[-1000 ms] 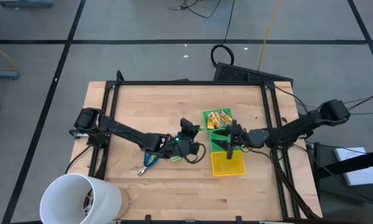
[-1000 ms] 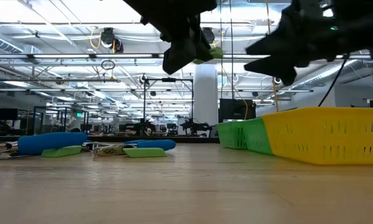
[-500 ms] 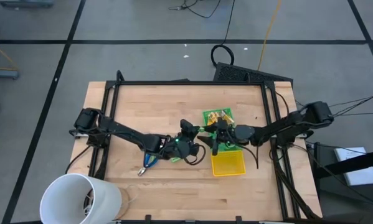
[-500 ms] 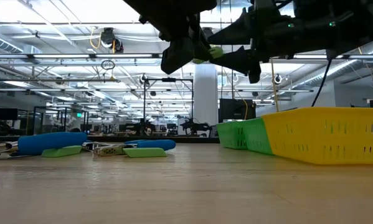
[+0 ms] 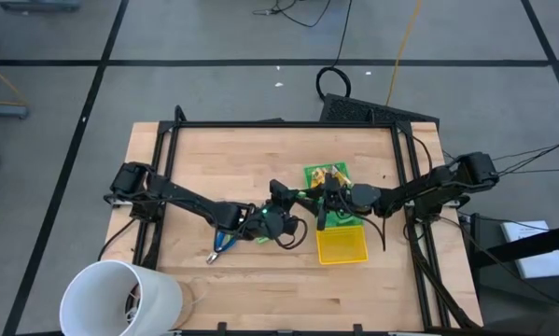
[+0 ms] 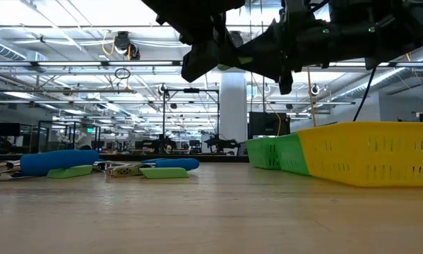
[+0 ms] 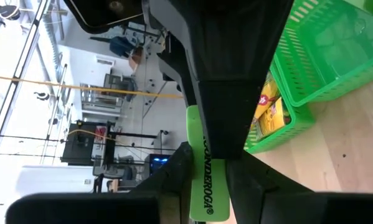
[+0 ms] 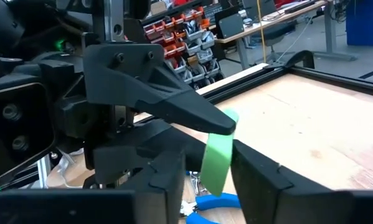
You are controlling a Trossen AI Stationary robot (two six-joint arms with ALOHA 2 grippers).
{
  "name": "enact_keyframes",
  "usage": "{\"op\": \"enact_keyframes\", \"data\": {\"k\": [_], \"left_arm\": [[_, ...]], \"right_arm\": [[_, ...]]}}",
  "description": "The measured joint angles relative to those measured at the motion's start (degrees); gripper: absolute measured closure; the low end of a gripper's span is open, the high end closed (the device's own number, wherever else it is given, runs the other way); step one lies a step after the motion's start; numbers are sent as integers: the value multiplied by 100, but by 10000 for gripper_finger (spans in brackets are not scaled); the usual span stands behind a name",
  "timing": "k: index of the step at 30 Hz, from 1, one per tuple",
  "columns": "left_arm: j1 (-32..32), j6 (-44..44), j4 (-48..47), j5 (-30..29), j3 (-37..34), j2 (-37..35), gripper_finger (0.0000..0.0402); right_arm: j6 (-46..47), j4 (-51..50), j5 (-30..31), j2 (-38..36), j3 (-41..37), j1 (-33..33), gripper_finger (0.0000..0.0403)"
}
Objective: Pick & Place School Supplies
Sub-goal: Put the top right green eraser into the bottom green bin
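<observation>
A short bright-green piece (image 7: 203,167) hangs in the air above the table's middle, just left of the bins. My left gripper (image 5: 293,202) is shut on one end of it, and my right gripper (image 5: 317,200) is closing on the other end. Under the left arm, blue-handled plier-like tools (image 5: 225,241) and other green pieces (image 6: 163,173) lie flat on the wood. Yellow-tan wrapped blocks (image 5: 328,175) lie in the green bin (image 5: 312,184). My left gripper pinches the green piece's near end (image 7: 206,196) between its two fingers, coming from the table's left and slanting slightly down. The piece is lifted clear of the table. My right gripper has the piece's other end (image 8: 215,171), not yet pinched, between its two fingers, coming level from the table's right. Its fingers (image 7: 226,93) cover that end in the left wrist view.
The yellow bin (image 5: 342,245) stands against the green bin's near side, right of centre. A large white cup (image 5: 120,299) lies at the near left corner. A black frame (image 5: 279,124) runs along the table's edges. Bare wood lies far left and near centre.
My right gripper has gone toward the table's left, from over the bins to the green piece that my left gripper holds up. Its fingers, first wide apart on either side of the piece, are closing on it. The piece has stayed in place.
</observation>
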Motion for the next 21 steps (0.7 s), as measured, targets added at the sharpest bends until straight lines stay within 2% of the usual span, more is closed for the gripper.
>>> {"op": "enact_keyframes", "data": {"k": [8,16,18,21], "left_arm": [[-70,-177,-123,-46,0,-4,326],[-98,-503,-288,19,9,-7,319],[-108,-766,-289,33,9,-7,313],[-105,-1616,-331,80,9,-7,291]], "right_arm": [[0,17,-174,0,-11,-56,346],[-160,11,-300,0,-11,-61,370],[-306,5,-314,0,-11,-54,372],[-519,-13,-329,0,-11,-65,372]]}}
